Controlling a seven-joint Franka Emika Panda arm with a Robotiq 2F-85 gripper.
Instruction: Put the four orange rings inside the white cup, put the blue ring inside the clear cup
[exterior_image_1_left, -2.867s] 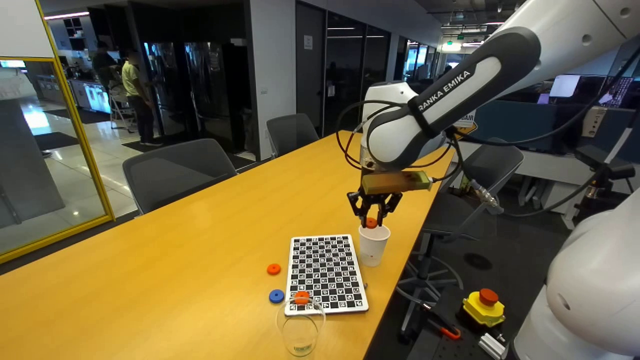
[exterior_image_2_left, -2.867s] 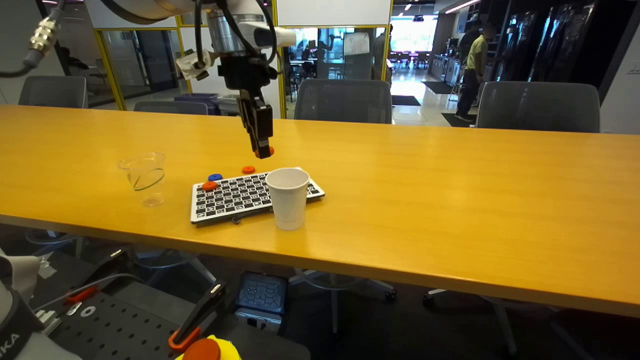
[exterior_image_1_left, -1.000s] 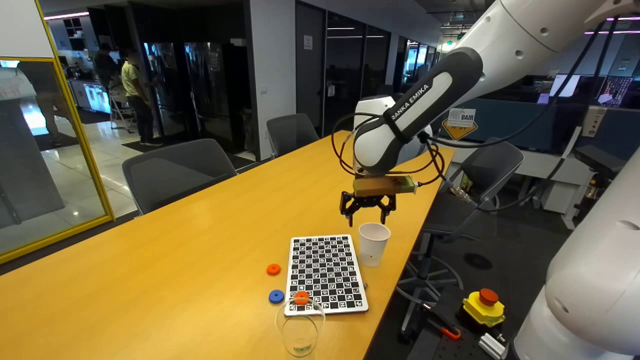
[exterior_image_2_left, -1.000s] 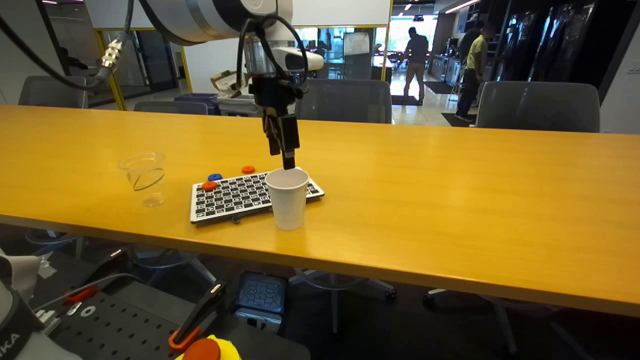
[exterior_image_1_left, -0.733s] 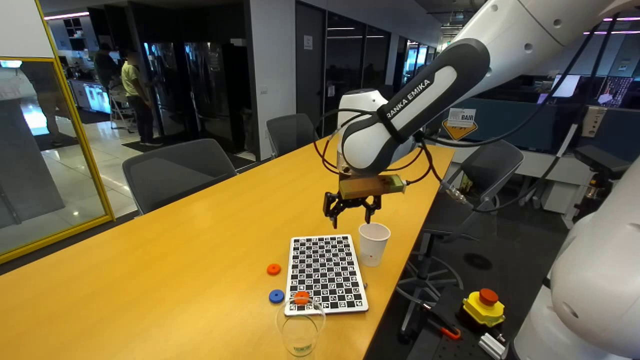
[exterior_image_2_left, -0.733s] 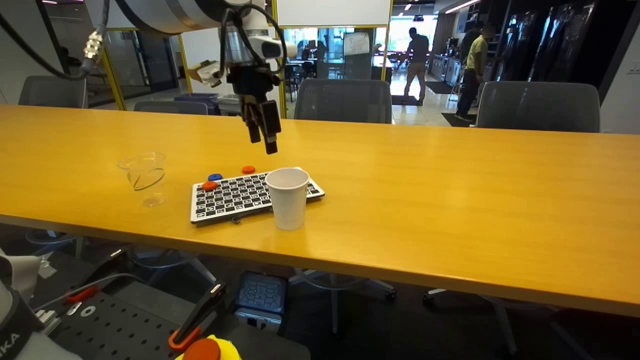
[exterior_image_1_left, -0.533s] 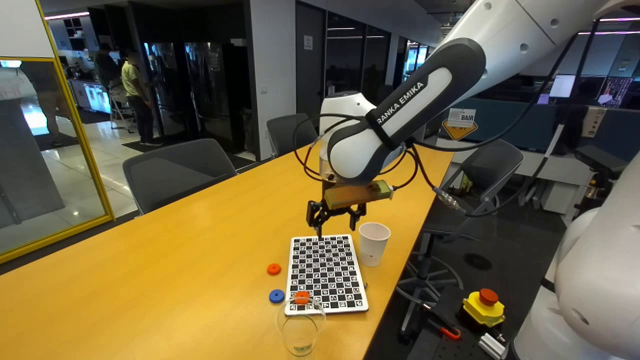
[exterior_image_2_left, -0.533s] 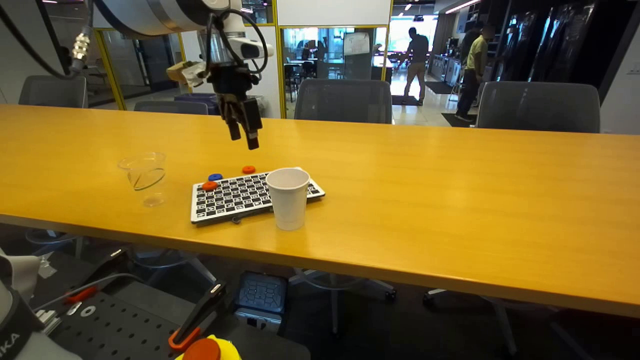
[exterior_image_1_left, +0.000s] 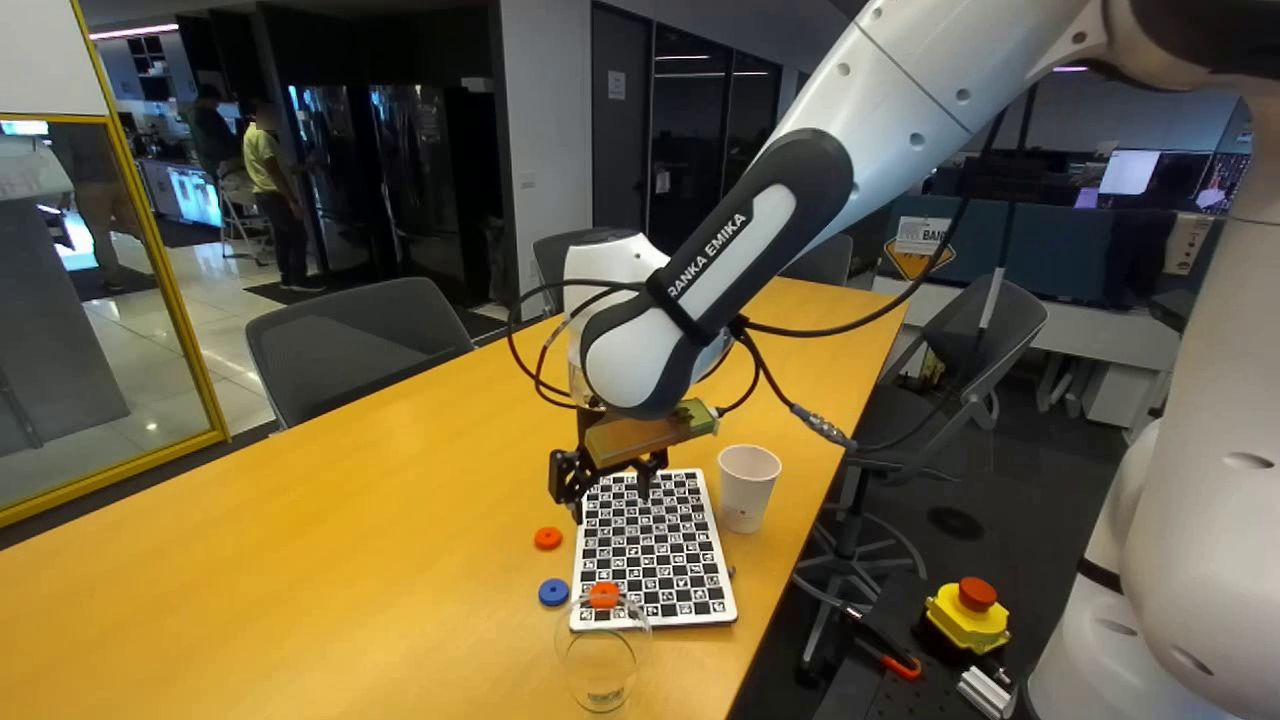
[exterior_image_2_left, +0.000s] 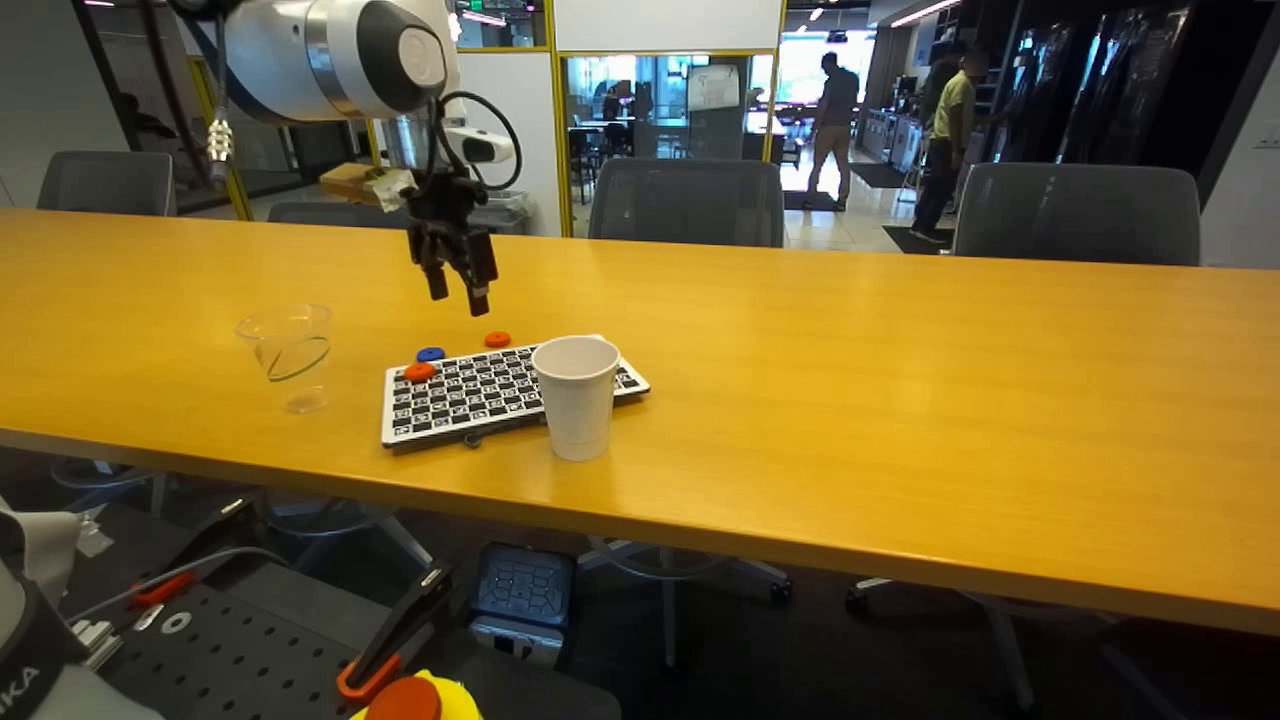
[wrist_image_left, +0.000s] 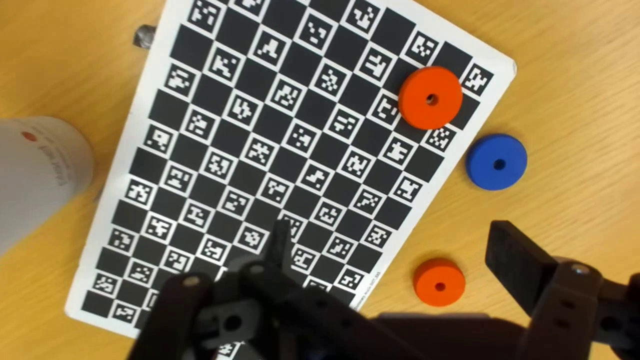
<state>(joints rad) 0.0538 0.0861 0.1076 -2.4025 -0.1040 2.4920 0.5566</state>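
Lettering (wrist_image_left: 55, 157) on white cup (wrist_image_left: 35, 185) shows clearly only in wrist view.

We have moved the gripper (exterior_image_1_left: 611, 505) away from the white cup (exterior_image_1_left: 748, 490), which was below it and is now to one side. The patterned board (exterior_image_1_left: 660, 560) is now partly below the gripper, and the orange ring (wrist_image_left: 429, 277) beside the board is nearer, between the fingers (wrist_image_left: 517, 265) in the wrist view. We have released another orange ring: the jaws, earlier clamped on it, stand wide apart. Beyond the gripper, a person (exterior_image_2_left: 835, 130) in a dark top has entered an exterior view.
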